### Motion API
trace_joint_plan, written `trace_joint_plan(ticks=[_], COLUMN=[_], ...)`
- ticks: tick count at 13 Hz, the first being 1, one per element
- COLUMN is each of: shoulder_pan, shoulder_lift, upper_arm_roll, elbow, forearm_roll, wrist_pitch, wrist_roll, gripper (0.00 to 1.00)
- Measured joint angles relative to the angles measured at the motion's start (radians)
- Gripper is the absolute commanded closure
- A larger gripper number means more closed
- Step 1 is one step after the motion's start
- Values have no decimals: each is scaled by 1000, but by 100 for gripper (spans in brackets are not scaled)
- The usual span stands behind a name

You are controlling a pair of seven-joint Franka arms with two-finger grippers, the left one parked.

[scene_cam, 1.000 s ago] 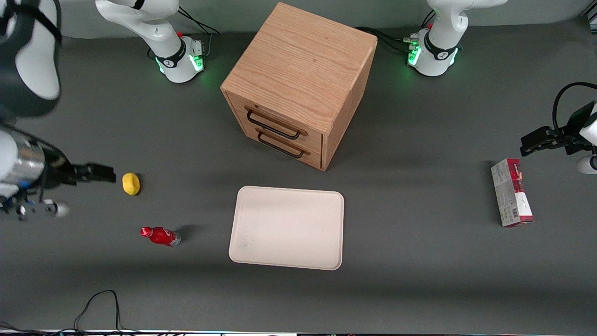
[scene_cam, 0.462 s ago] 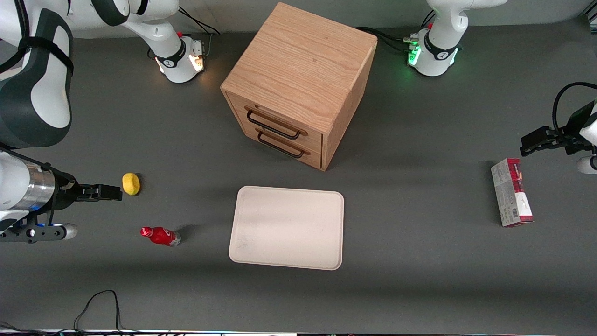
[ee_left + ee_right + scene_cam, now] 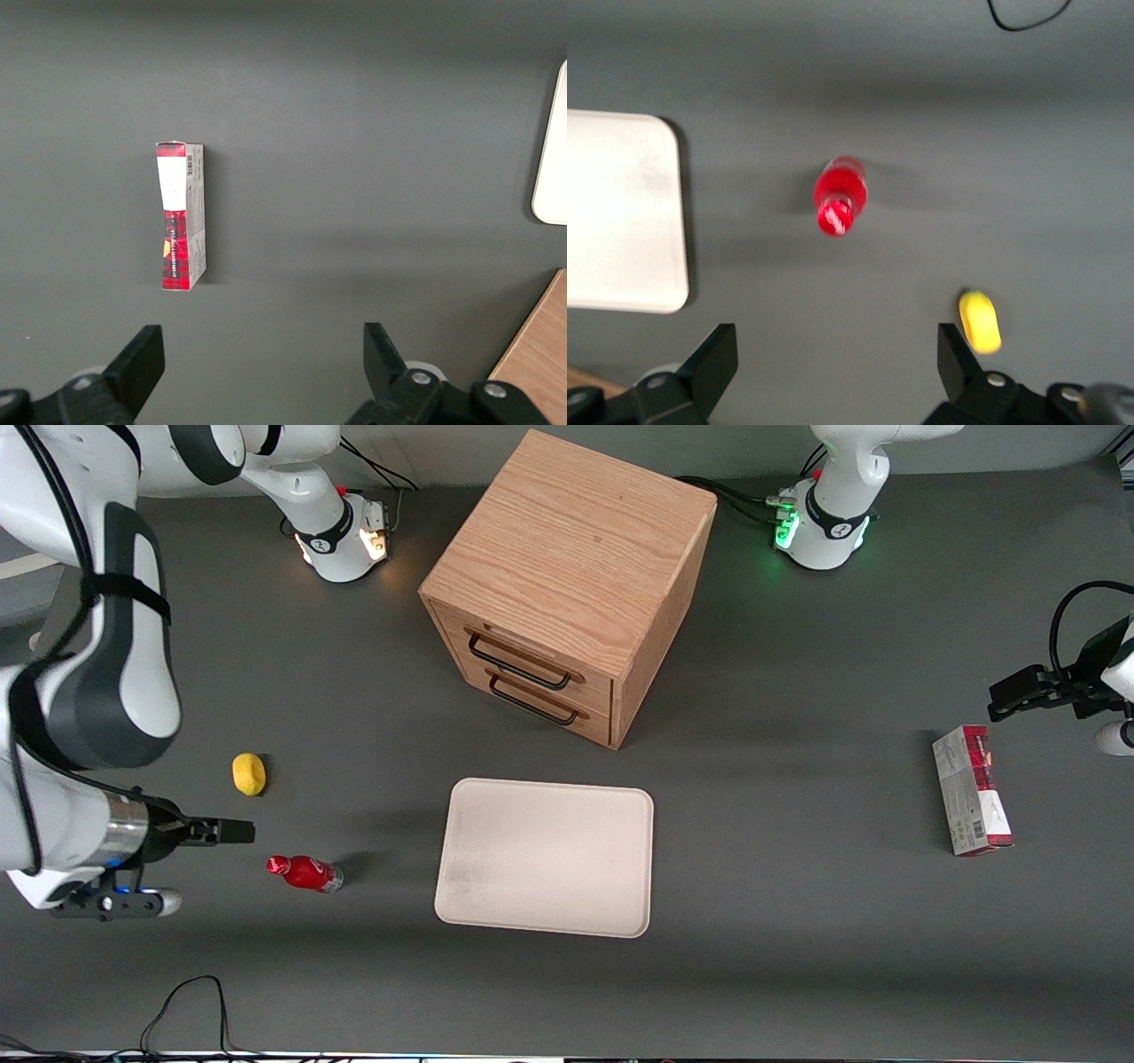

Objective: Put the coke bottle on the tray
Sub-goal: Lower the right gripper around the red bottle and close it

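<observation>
Approach step: the gripper (image 3: 232,832), jaws spread wide and empty, hangs above the tabletop (image 3: 797,957) near the coke bottle (image 3: 305,873), which stands beside the tray (image 3: 461,868); next, centre over it and descend.

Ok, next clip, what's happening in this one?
The right arm is going after the coke bottle, which stands on the table, apart from the tray and toward the working arm's end. Its tool hangs open above the table, well above the bottle's cap, nearer the front camera than the yellow lump. Nothing is gripped yet and the tray holds nothing. The wooden cabinet has both drawers shut.
</observation>
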Motion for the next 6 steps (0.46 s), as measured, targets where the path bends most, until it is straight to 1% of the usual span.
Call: trace_joint_plan(ticks=[4, 6], shoulder_pan=[4, 8], shoulder_lift=[62, 71], upper_arm_roll=[3, 3], elbow=[-135, -203], forearm_roll=[0, 0], wrist_pitch=[239, 315], wrist_roll=[0, 0], gripper=[0, 0])
